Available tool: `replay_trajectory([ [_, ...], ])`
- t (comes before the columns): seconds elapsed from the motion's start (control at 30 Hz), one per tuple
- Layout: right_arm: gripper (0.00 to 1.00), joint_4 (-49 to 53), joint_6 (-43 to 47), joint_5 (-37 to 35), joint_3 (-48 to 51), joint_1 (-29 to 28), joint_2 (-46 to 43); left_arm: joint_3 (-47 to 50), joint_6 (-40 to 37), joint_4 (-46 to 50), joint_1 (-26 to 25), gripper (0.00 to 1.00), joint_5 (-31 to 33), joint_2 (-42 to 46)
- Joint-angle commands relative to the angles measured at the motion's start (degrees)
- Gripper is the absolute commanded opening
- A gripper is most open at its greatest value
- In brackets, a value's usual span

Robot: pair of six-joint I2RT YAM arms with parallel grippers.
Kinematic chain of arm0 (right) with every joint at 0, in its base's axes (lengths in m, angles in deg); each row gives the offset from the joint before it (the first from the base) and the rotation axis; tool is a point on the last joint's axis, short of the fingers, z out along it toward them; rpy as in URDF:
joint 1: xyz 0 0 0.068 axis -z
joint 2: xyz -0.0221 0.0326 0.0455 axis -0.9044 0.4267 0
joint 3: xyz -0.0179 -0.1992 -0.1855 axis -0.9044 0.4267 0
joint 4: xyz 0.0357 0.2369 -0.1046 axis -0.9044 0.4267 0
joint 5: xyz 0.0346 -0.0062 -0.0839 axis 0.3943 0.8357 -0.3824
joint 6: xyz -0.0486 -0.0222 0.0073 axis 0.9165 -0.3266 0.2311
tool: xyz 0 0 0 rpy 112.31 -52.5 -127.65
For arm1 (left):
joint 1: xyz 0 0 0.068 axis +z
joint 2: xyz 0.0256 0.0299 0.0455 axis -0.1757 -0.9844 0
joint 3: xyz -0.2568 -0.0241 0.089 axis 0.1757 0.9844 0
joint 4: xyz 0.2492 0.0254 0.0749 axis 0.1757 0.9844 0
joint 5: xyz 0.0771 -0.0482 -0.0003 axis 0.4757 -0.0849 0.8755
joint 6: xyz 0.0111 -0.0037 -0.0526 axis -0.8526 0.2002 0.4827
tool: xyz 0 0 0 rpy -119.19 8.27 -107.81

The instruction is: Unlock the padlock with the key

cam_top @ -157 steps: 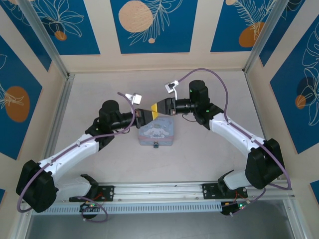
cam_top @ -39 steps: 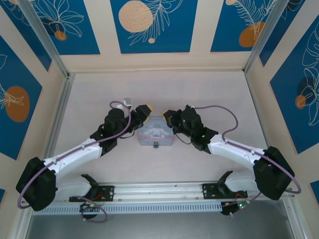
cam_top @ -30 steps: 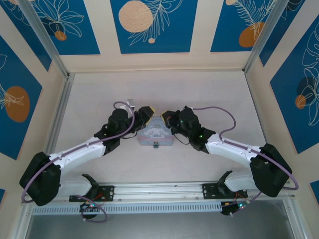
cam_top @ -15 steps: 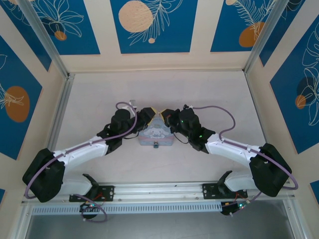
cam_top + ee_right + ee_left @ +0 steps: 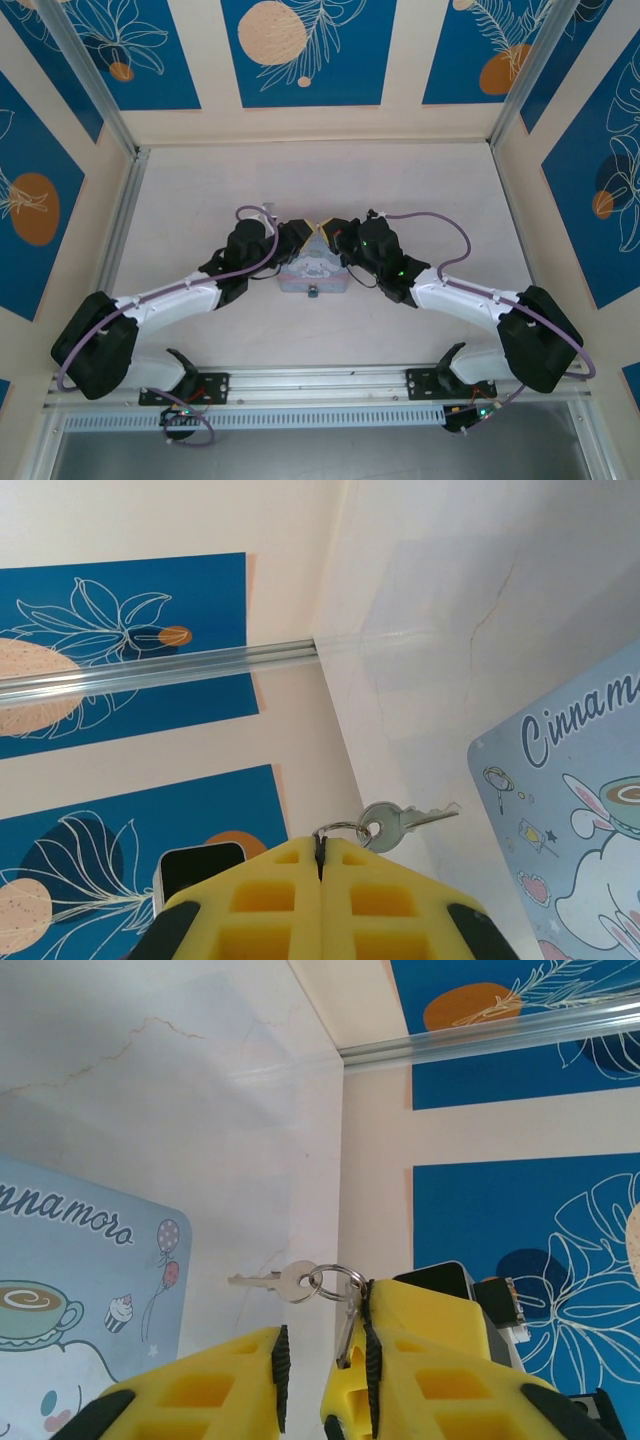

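The padlock (image 5: 313, 291) sits at the near edge of the tin (image 5: 312, 268). Past the tin's far edge, the right fingers (image 5: 355, 885) squeeze the key (image 5: 402, 822) by its ring. The left fingers (image 5: 225, 1385) stand slightly apart around it. This looks like getting a good hold on the key. Next it must go to the padlock.
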Motion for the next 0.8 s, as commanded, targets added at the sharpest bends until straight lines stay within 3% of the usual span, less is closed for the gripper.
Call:
replay_trajectory([
  [0.0, 0.00, -1.44, -0.53, -0.58, -0.94, -0.40, 0.32, -1.62, 0.32, -2.38, -0.80, 0.25, 0.36, -1.01],
  [0.37, 0.00, -2.04, -1.27, 0.18, -0.70, -0.40, 0.90, -2.26, 0.43, -3.25, -0.77, 0.18, 0.83, -1.93],
  [0.6, 0.00, -1.94, -1.74, 0.49, -0.41, -0.40, 0.83, -2.96, 0.43, -3.92, -0.76, 0.00, 0.58, -2.63],
  [0.7, 0.00, -2.16, -0.55, 1.21, -0.20, 0.14, 0.38, -3.14, 0.27, -3.72, -0.74, 0.00, 0.42, -2.77],
  [0.73, 0.10, -1.25, -0.36, 1.28, 0.02, 0.53, -0.40, -3.14, 0.06, -3.41, -0.71, 0.00, 0.31, -2.68],
  [0.77, 0.32, 0.06, 0.24, 1.02, 0.59, 1.18, -1.55, -3.29, -0.25, -2.59, -0.69, 0.00, 0.10, -2.48],
])
